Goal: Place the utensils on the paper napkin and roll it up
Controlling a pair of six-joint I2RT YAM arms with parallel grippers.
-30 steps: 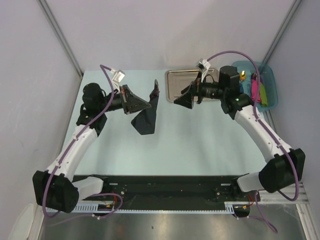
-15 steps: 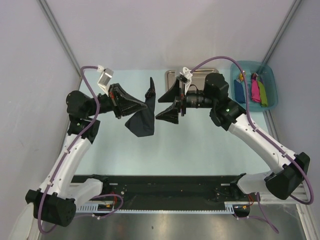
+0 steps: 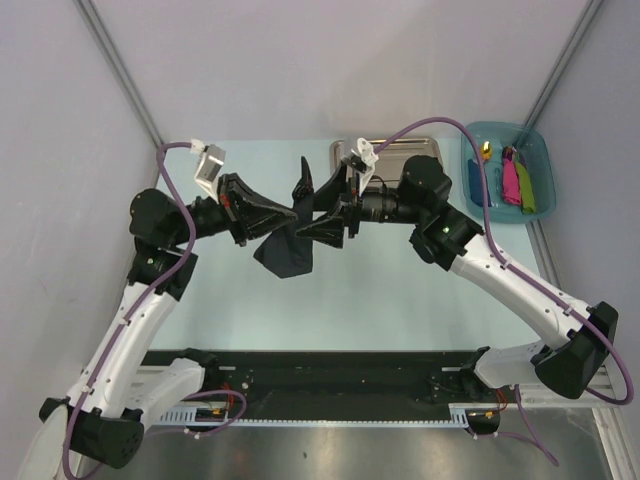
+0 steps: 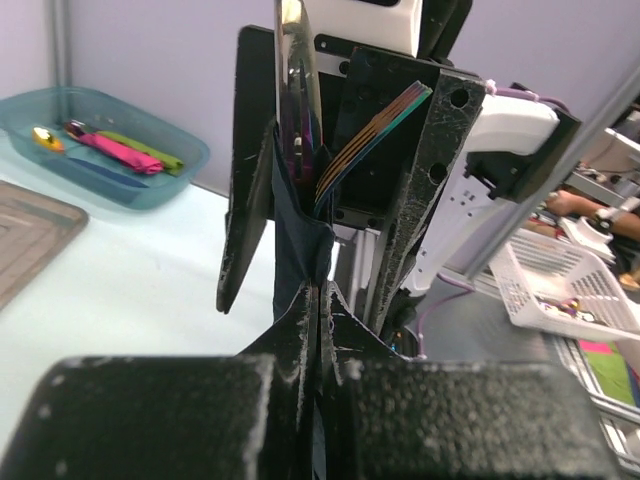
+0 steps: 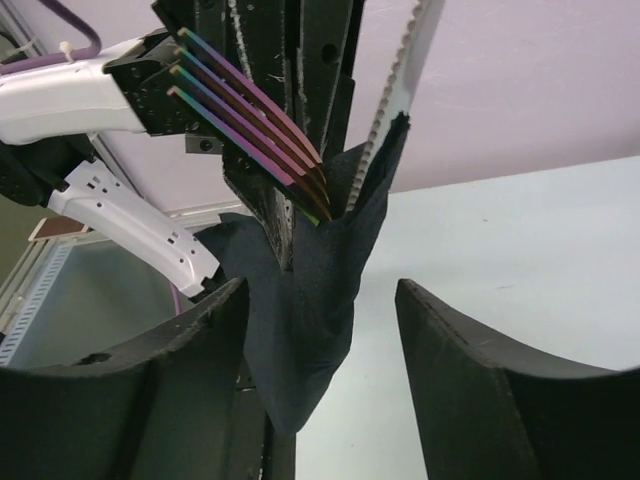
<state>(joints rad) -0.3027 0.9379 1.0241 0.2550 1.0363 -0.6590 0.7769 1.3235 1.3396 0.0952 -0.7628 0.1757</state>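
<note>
My left gripper [image 3: 292,212] is shut on the black paper napkin [image 3: 284,250] and holds it in the air above the table. The napkin is wrapped loosely round the utensils. A fork with rainbow tines [image 5: 250,110] and a serrated knife [image 5: 400,90] stick out of the napkin [image 5: 315,290] at the top. In the left wrist view the shut fingertips [image 4: 305,320] pinch the napkin [image 4: 300,230] below the fork [image 4: 370,135] and the knife [image 4: 296,70]. My right gripper [image 3: 318,213] is open, one finger on either side of the bundle [image 5: 320,290], not touching it.
A shiny steel tray [image 3: 425,149] lies at the back behind the right arm. A blue bin [image 3: 505,160] with pink, green and blue items stands at the back right. A white basket [image 4: 590,290] is off the table.
My right gripper has swung left from over the tray to the bundle, its open fingers now on either side of it. My left gripper has risen with the napkin and utensils.
</note>
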